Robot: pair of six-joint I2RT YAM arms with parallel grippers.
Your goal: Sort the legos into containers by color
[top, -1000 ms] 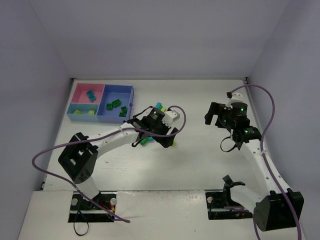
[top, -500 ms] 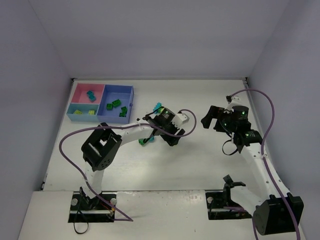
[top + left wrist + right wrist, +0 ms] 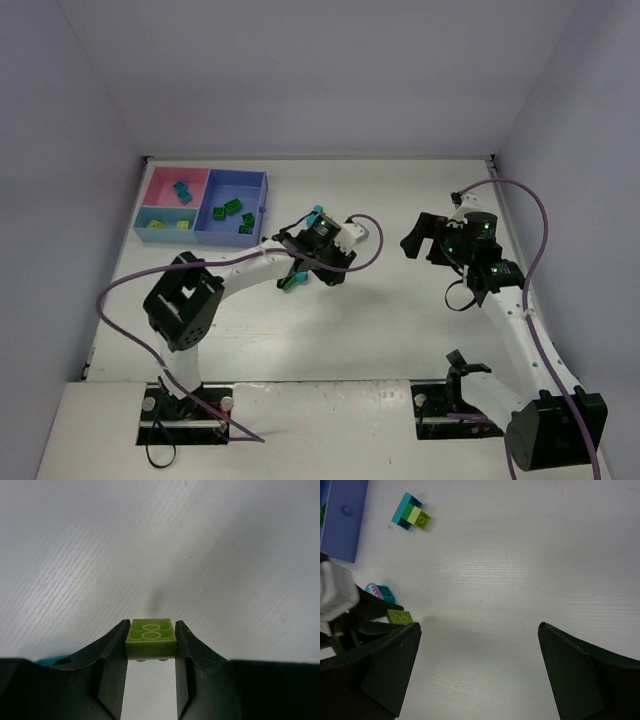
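We saw the left gripper pinching a yellow-green brick at the very tips of its fingers, over the white table. We could not tell whether the brick was off the surface. The right gripper hung with its fingers spread wide and nothing between them, well apart from the bricks.

The hold looked shallow, so we judged that the brick could twist or pop out on the lift or the carry. A teal brick lay just beside the left fingers, and a careless swing could knock it.

The light-blue tray held yellow-green pieces and looked the likely target. It was small and adjoined the pink tray and the medium-blue tray, so a mistimed release could drop the brick among the wrong colour.
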